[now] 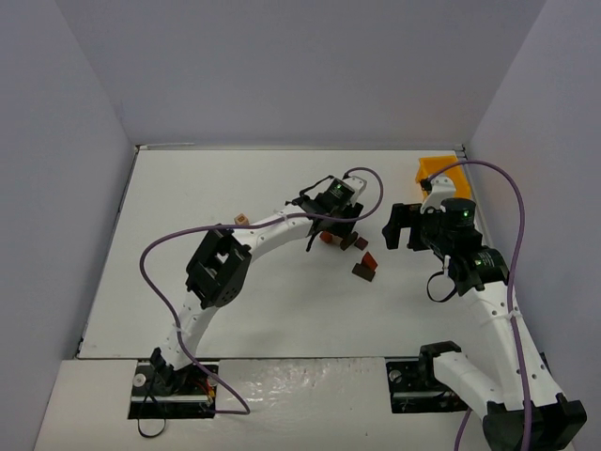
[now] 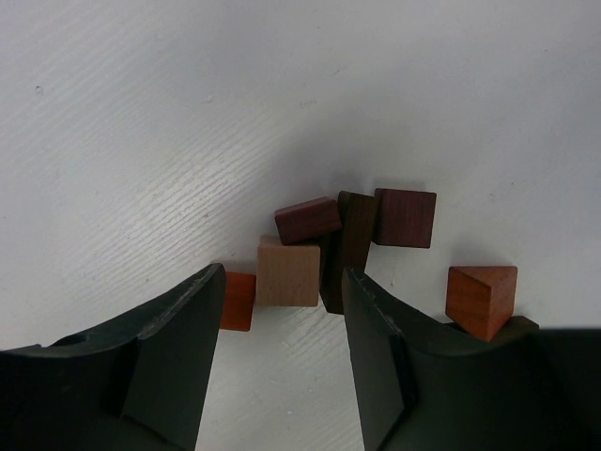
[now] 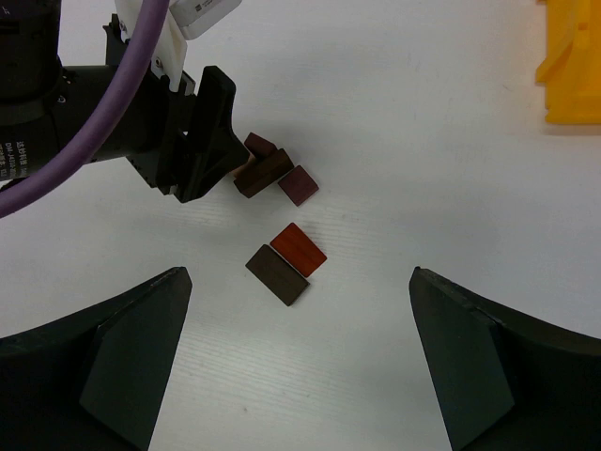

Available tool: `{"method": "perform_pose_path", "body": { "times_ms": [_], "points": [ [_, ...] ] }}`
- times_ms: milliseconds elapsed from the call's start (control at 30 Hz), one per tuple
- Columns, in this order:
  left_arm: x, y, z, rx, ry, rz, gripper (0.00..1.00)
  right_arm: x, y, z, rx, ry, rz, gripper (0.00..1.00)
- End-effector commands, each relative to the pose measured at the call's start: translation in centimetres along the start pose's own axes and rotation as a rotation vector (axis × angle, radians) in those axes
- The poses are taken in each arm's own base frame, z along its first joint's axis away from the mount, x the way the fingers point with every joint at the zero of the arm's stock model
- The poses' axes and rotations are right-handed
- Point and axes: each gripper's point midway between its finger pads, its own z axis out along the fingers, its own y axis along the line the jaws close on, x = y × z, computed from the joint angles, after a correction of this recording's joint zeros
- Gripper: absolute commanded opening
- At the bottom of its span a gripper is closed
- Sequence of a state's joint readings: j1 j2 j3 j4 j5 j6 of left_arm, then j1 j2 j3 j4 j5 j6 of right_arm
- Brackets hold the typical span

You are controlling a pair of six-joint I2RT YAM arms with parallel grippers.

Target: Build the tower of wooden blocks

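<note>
The wood blocks lie in a loose group at mid-table. A tan cube (image 2: 288, 272) sits just beyond my left gripper's (image 2: 284, 282) tips, touching neither finger. A reddish-brown block (image 2: 307, 220) leans on the cube's far edge, with a dark brown bar (image 2: 352, 244) and a reddish cube (image 2: 406, 217) beside it. An orange-red block (image 2: 238, 301) lies by the left fingertip. A red wedge (image 3: 299, 249) touches a dark block (image 3: 277, 274) under my right gripper (image 3: 299, 282), which hangs open well above them. No standing tower shows.
A yellow bin (image 1: 437, 172) stands at the back right, behind the right arm. One tan block (image 1: 241, 219) lies apart, left of the left arm's forearm. Grey walls close the table on three sides.
</note>
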State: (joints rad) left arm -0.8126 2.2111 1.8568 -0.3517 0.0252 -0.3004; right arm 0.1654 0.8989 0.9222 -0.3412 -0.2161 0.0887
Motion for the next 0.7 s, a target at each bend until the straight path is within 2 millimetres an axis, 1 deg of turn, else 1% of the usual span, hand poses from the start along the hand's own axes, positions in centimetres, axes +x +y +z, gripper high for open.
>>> {"method": "perform_pose_path", "body": {
  "times_ms": [0, 100, 167, 300, 533, 667],
  "points": [
    [-4.0, -1.3, -1.2, 0.024, -0.117, -0.014, 0.49, -2.8, 0.3, -0.7, 0.000, -0.091, -0.004, 1.00],
    [-3.6, -1.3, -0.8, 0.018, -0.108, -0.011, 0.48, -2.8, 0.3, -0.7, 0.000, -0.092, -0.003, 1.00],
    [-3.3, -1.3, -0.6, 0.015, -0.099, -0.013, 0.45, -2.8, 0.3, -0.7, 0.000, -0.093, -0.004, 1.00],
    [-3.0, -1.3, -0.4, 0.015, -0.092, -0.011, 0.42, -2.9, 0.4, -0.8, 0.000, -0.096, -0.006, 1.00],
    [-2.5, -1.0, 0.0, -0.010, -0.081, 0.005, 0.41, -2.9, 0.4, -0.9, -0.001, -0.100, -0.007, 1.00],
    [-2.3, -1.2, 0.2, -0.005, -0.076, 0.006, 0.41, -3.0, 0.4, -1.0, -0.002, -0.102, -0.006, 1.00]
  ]
}}
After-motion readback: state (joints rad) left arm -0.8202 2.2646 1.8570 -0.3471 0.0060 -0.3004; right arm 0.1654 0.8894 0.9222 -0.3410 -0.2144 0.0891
